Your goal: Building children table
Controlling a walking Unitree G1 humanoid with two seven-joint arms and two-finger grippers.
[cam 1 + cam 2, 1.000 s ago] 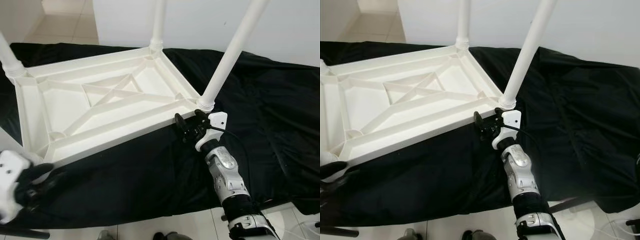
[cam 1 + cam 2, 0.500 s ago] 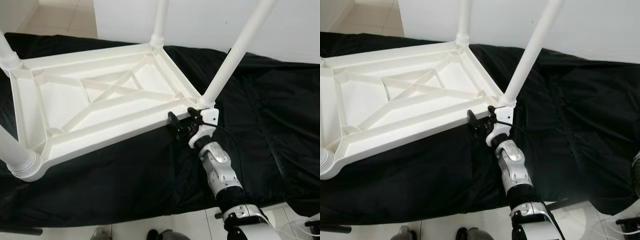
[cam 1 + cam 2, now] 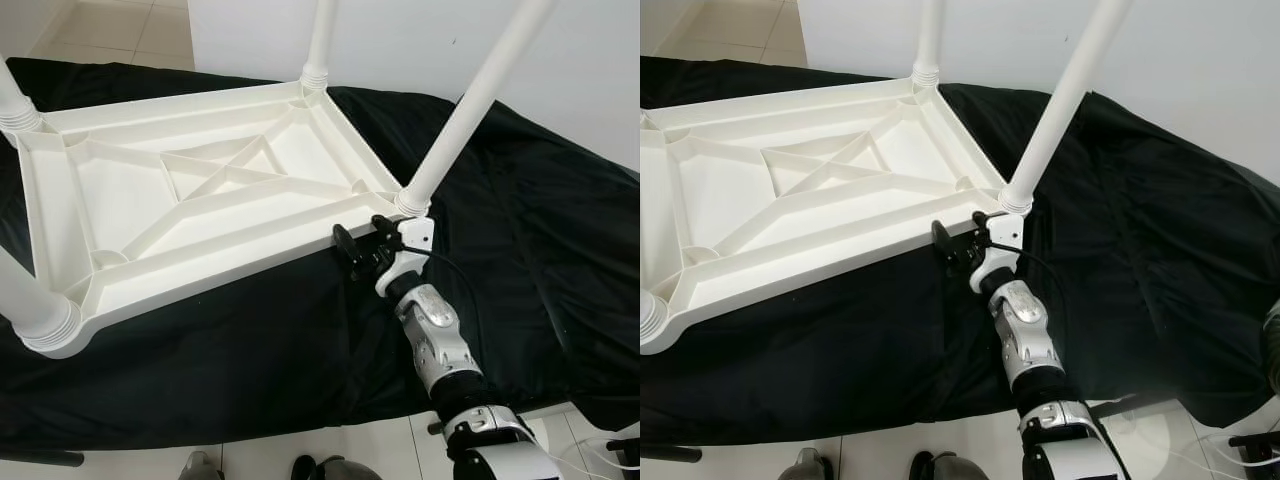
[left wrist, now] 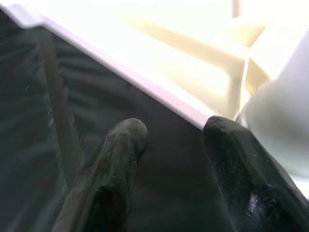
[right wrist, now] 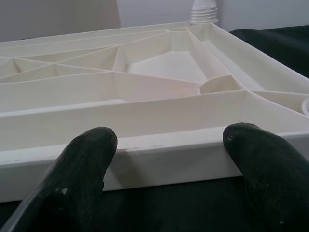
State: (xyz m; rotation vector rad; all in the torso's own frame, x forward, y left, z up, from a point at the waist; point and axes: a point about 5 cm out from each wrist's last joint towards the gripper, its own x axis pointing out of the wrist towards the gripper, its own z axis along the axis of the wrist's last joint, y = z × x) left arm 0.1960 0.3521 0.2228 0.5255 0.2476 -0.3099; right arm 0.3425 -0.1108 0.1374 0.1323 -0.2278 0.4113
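A white plastic children's table (image 3: 200,190) lies upside down on a black cloth (image 3: 520,250). Legs stand up from its corners: one far (image 3: 320,40), one at the right (image 3: 465,115), one at the far left (image 3: 10,100) and one at the near left (image 3: 30,305). My right gripper (image 3: 362,243) is open at the near rim, just beside the right leg's base. In the right wrist view the rim (image 5: 159,150) runs across just beyond the gripper's spread fingers (image 5: 87,150). My left gripper (image 4: 174,133) is open, close to the table's edge (image 4: 145,87) and a white leg (image 4: 285,125).
A white wall (image 3: 600,60) rises right behind the cloth. Tiled floor (image 3: 100,20) lies at the far left and along the near edge (image 3: 380,450). Dark shoes (image 3: 320,468) show at the bottom edge. The cloth lies rumpled to the right.
The view has shifted. My left gripper, at the bottom left a second ago, has left the eye views. The near-left leg has come into view. The right gripper stays at the rim.
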